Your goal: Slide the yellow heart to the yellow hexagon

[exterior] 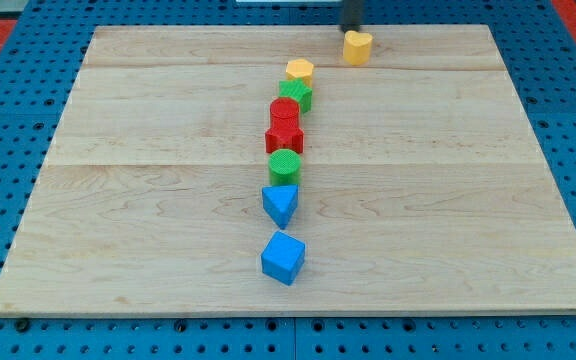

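Wooden board [448, 200], blue pegboard [8, 120] around it

The scene was lit brightly and evenly from above. Only short, soft shadows were cast beside the blocks on the bench [448, 200]. No glare was seen. The rod at the far edge was blurred.

My tip [352, 29] is seen just above the yellow heart [357, 47], near the bench's [468, 200] top edge. The yellow hexagon [300, 70] is set to the heart's lower left, heading a line of blocks
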